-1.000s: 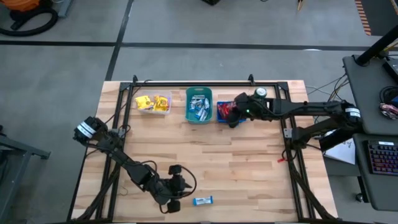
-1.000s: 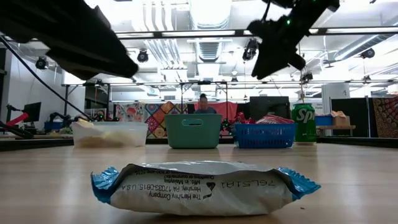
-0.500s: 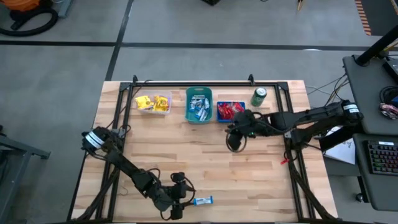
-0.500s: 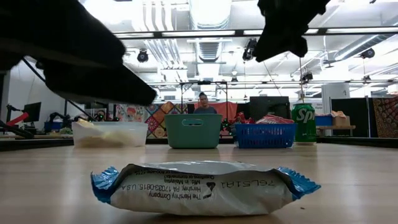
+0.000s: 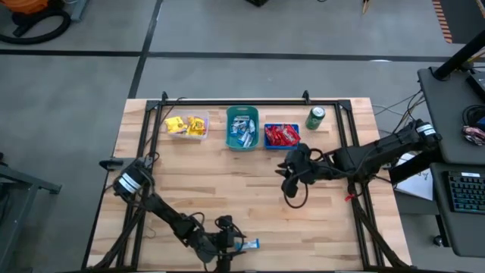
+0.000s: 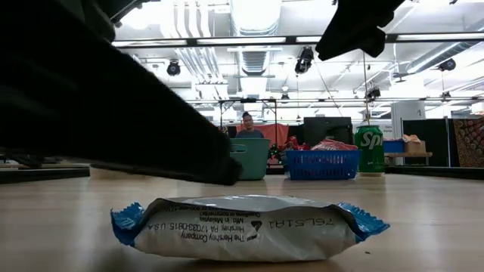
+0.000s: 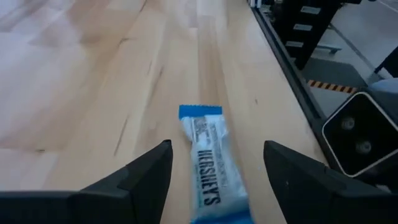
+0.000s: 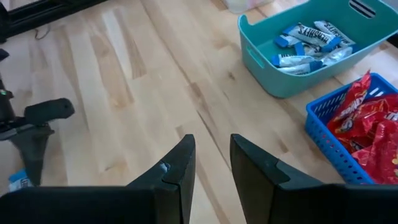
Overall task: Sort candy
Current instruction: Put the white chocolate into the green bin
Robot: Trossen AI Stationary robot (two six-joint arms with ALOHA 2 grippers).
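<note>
Left gripper [image 7: 214, 165] is low at the near edge of the table [image 5: 227, 186], and I see its two fingers spread wide with the last loose candy [image 7: 211, 165] lying flat between them. It is a light-blue and white bar. The fingers are on each side of it but do not touch it. In the low view the bar [image 6: 246, 228] rests on the wood by itself.

Over in the middle of the table my right gripper [image 8: 211, 165] hangs above bare wood, holding nothing, with a small gap between its fingers.

At the far edge sit three bins in a row: a clear one [image 5: 186, 133] with yellow candy, a teal one [image 5: 229, 125] with blue and white candy, and a blue one [image 5: 267, 142] with red candy. A green can [image 5: 315, 117] stands beside the blue bin.
</note>
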